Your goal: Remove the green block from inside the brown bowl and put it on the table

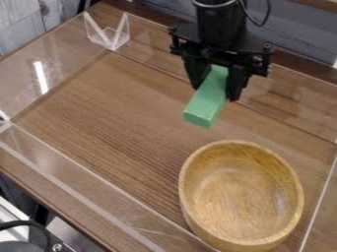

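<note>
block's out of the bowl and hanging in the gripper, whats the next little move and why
Probably lower straight down. The gripper is shut on the green block, which hangs tilted above bare table, up and left of the empty brown bowl. The block appears not to touch the wood yet, so releasing now would likely drop it; bring it down to the surface first, then open.
</note>
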Action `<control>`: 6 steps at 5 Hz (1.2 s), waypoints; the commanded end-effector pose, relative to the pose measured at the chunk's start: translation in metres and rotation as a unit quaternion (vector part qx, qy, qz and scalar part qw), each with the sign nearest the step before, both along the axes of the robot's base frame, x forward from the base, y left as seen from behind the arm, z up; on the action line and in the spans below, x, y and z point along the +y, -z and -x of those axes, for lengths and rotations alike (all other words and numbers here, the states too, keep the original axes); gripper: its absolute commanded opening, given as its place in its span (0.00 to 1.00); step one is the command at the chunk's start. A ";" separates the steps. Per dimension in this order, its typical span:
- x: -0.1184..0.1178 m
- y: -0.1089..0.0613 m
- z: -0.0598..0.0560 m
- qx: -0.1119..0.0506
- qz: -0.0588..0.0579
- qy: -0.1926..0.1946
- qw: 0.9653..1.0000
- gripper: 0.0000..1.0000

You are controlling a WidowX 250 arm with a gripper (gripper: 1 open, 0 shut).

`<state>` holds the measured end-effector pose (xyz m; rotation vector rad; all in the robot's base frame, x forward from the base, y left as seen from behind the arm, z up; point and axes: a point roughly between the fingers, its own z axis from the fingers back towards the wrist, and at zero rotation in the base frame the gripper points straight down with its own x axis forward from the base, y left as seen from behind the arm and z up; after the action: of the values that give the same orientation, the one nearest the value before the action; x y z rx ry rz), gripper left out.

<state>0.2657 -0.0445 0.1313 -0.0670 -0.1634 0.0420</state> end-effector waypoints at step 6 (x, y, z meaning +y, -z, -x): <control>0.151 0.000 0.029 -0.073 -0.008 0.024 0.997 0.00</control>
<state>0.2338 0.1042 0.1233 -0.0753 -0.2771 -0.0095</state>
